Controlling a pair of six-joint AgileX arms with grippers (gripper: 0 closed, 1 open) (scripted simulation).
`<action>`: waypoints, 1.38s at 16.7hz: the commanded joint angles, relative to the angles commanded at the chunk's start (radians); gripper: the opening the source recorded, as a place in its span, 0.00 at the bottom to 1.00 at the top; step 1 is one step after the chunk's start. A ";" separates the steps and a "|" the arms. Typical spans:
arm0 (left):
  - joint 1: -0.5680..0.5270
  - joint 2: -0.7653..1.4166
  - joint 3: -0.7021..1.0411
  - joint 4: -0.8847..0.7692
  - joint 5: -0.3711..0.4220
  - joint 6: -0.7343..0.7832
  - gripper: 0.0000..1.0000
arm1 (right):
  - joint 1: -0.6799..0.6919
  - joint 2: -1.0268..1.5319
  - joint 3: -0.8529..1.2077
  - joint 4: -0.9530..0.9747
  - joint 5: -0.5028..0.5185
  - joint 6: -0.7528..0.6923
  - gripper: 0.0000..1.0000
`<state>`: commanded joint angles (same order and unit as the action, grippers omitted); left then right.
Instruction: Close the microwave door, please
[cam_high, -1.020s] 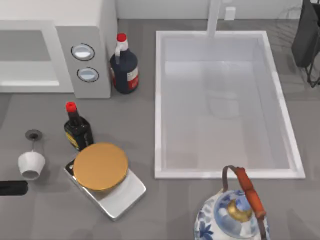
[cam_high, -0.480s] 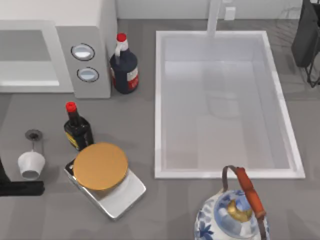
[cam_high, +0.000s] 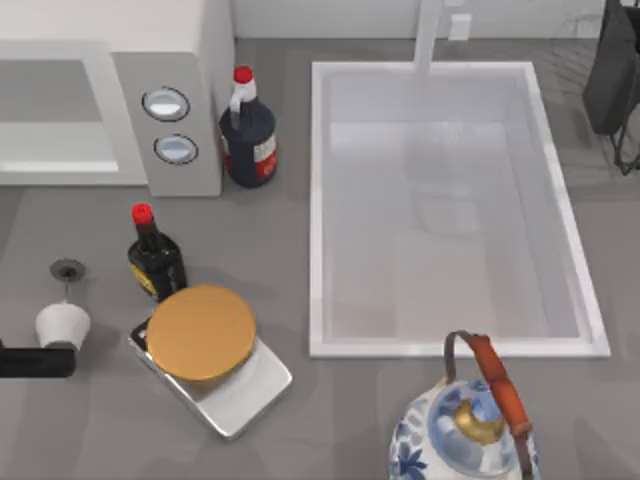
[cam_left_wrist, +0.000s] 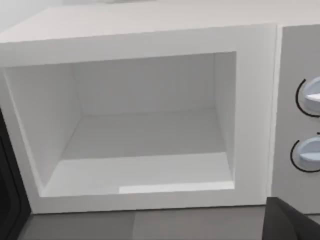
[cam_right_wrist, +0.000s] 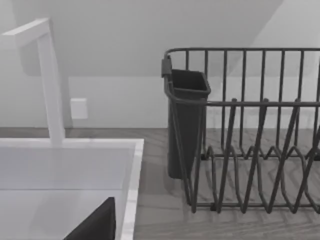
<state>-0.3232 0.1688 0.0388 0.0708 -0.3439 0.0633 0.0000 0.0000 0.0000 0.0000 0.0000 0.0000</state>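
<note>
Microwave (cam_high: 110, 100) at the table's far left, cavity (cam_left_wrist: 142, 125) gaping — door's dark edge (cam_left_wrist: 9, 200) swung out alongside. Black left-arm part (cam_high: 35, 360) at the left edge, beside the white cup (cam_high: 62, 325); pincer state — cannot tell.

The setting is a rendered kitchen. A grey counter (cam_high: 400, 420) carries a white microwave (cam_high: 170, 110) with two round dials, a recessed white sink (cam_high: 320, 200) with a faucet (cam_right_wrist: 50, 80), a dark wire dish rack (cam_right_wrist: 250, 140), two sauce bottles (cam_high: 248, 130), a kitchen scale (cam_high: 240, 385) and a blue-and-white teapot (cam_high: 450, 435).
</note>
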 joint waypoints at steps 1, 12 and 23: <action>0.042 0.047 0.042 -0.026 0.032 0.030 0.00 | 0.000 0.000 0.000 0.000 0.000 0.000 1.00; 0.785 0.902 0.788 -0.480 0.584 0.523 0.00 | 0.000 0.000 0.000 0.000 0.000 0.000 1.00; 1.364 1.583 1.350 -0.831 1.009 0.857 0.00 | 0.000 0.000 0.000 0.000 0.000 0.000 1.00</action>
<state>1.0406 1.7516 1.3883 -0.7600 0.6650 0.9206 0.0000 0.0000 0.0000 0.0000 0.0000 0.0000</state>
